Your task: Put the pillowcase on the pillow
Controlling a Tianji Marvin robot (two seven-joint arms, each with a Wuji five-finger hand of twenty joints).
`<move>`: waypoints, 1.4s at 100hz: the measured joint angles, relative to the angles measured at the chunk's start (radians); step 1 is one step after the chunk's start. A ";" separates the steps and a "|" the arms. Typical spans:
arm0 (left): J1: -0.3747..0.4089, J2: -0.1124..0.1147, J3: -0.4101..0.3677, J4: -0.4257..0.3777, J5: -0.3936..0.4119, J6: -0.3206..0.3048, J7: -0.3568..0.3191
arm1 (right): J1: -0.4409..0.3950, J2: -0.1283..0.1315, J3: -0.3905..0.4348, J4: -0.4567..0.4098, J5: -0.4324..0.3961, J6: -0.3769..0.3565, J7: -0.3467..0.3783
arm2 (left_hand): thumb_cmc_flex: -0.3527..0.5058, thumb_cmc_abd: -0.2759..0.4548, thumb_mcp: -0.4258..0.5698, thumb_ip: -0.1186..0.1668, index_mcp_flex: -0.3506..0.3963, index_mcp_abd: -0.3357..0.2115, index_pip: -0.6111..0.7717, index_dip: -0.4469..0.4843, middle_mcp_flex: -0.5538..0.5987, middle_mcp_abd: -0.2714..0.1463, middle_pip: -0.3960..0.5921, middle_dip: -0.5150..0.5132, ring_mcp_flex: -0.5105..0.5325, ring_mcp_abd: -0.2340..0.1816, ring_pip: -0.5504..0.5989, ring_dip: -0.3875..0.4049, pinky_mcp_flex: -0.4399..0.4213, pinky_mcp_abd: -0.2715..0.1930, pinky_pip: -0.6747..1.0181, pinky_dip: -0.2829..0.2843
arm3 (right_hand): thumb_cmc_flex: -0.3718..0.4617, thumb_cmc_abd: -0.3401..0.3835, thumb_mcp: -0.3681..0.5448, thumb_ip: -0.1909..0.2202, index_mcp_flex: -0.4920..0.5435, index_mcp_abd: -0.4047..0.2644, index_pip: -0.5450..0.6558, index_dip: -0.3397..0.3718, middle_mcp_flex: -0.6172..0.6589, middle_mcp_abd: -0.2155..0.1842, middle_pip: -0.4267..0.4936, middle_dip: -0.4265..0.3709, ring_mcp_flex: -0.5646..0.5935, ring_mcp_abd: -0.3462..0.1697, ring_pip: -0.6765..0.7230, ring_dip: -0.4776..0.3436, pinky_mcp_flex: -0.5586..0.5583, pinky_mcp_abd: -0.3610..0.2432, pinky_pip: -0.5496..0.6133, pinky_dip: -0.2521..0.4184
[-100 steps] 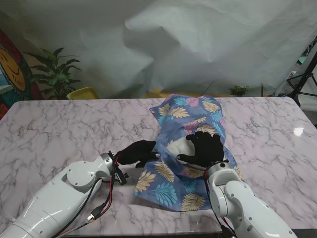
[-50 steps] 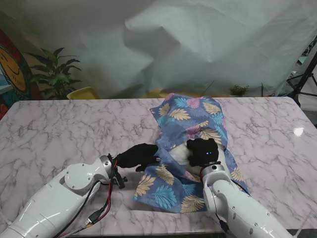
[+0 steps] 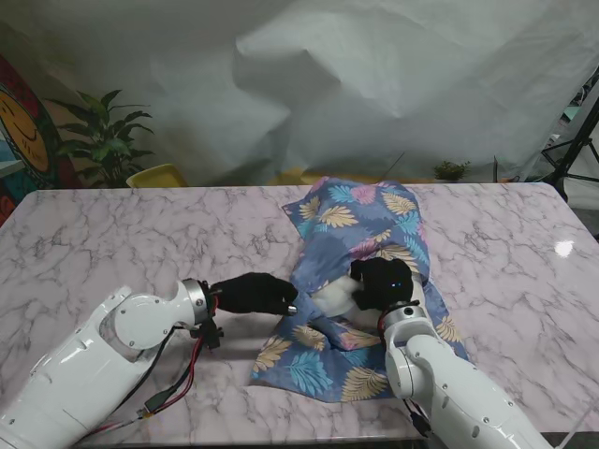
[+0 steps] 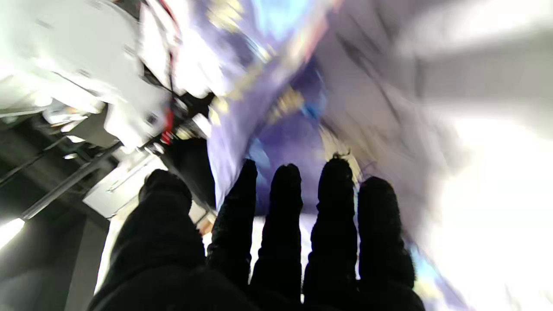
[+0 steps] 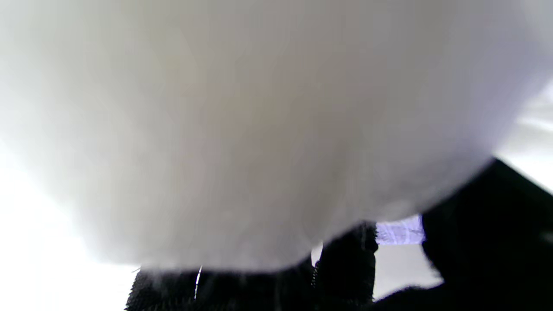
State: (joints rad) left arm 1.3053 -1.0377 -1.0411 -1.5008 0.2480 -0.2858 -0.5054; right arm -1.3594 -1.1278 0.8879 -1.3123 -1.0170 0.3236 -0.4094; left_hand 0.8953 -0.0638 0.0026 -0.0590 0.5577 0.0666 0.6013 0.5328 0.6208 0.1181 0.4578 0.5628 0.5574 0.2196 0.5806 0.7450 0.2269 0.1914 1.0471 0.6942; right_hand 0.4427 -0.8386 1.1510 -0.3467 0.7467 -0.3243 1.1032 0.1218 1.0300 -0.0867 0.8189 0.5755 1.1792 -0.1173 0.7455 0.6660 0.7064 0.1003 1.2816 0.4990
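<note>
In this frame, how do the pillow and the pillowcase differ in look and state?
The pillow is plain white; the pillowcase is blue with a leaf print. Only a small patch of the pillow shows at the opening, while the pillowcase lies spread and rumpled across the marble table. The right hand rests on the pillow; the left hand meets the pillowcase edge, opening. Both are soft and lie together, the pillow mostly covered.

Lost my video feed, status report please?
Left robot hand opening at the pillowcase edge. Right robot hand shut on the white pillow at the opening. Pillow partly out. Nothing blocking.
</note>
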 measured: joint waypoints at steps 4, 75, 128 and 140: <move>0.005 0.001 -0.014 -0.016 0.060 -0.002 0.060 | -0.006 0.004 0.002 -0.007 -0.017 0.000 0.003 | -0.019 0.002 0.000 0.000 0.039 -0.013 -0.009 -0.001 0.000 0.000 -0.018 -0.013 -0.019 -0.002 -0.031 -0.023 -0.023 0.000 -0.033 0.000 | 0.000 0.000 0.000 0.000 0.000 0.000 0.000 -0.001 -0.001 0.000 0.000 0.000 0.000 0.000 0.000 0.000 -0.004 0.000 0.000 -0.001; -0.344 -0.145 0.425 0.538 0.348 -0.291 0.763 | -0.018 0.015 0.000 0.003 -0.044 -0.094 -0.060 | 0.325 0.021 0.157 0.000 0.000 -0.131 -0.093 -0.158 -0.187 -0.178 -0.127 -0.211 -0.263 -0.173 -0.322 -0.393 -0.226 -0.186 -0.420 -0.264 | 0.034 0.001 0.000 0.000 0.001 -0.002 -0.001 -0.002 0.023 -0.003 -0.041 -0.005 0.000 0.000 0.000 0.007 -0.017 0.000 -0.043 -0.023; -0.477 -0.275 0.573 0.806 0.367 -0.403 0.909 | -0.062 0.054 0.061 -0.045 -0.134 -0.256 -0.023 | 0.325 0.027 0.014 0.000 -0.179 -0.060 -0.163 -0.208 -0.322 -0.182 -0.125 -0.250 -0.379 -0.176 -0.306 -0.451 -0.233 -0.224 -0.577 -0.384 | 0.155 -0.060 0.024 -0.003 0.095 -0.044 -0.100 0.254 0.049 -0.068 -0.070 -0.004 0.001 -0.027 0.003 0.018 -0.056 0.009 -0.101 -0.060; -0.442 -0.251 0.557 0.761 0.368 -0.454 0.861 | -0.059 0.053 0.062 -0.024 -0.135 -0.218 -0.057 | 0.298 0.048 -0.013 0.000 -0.194 -0.041 -0.177 -0.219 -0.322 -0.176 -0.123 -0.250 -0.366 -0.175 -0.298 -0.451 -0.233 -0.213 -0.539 -0.372 | 0.152 -0.060 0.024 -0.006 0.095 -0.077 -0.101 0.140 0.049 -0.080 -0.122 -0.036 0.000 -0.029 -0.078 -0.008 -0.063 0.009 -0.108 -0.072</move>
State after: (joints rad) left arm 0.8630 -1.2887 -0.4844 -0.7397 0.6161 -0.7402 0.3555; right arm -1.4185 -1.0748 0.9498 -1.3365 -1.1519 0.1052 -0.4659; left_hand 1.1929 -0.0158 -0.0104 -0.0589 0.3640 0.0260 0.4239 0.3140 0.2993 -0.0580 0.3347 0.3128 0.1913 0.0449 0.2823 0.2938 -0.0059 -0.0220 0.5080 0.3220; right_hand 0.5947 -0.8989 1.1748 -0.3531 0.8419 -0.4013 1.0021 0.2616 1.0792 -0.1665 0.6971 0.5391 1.1791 -0.1459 0.6673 0.6583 0.6438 0.1091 1.1738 0.4268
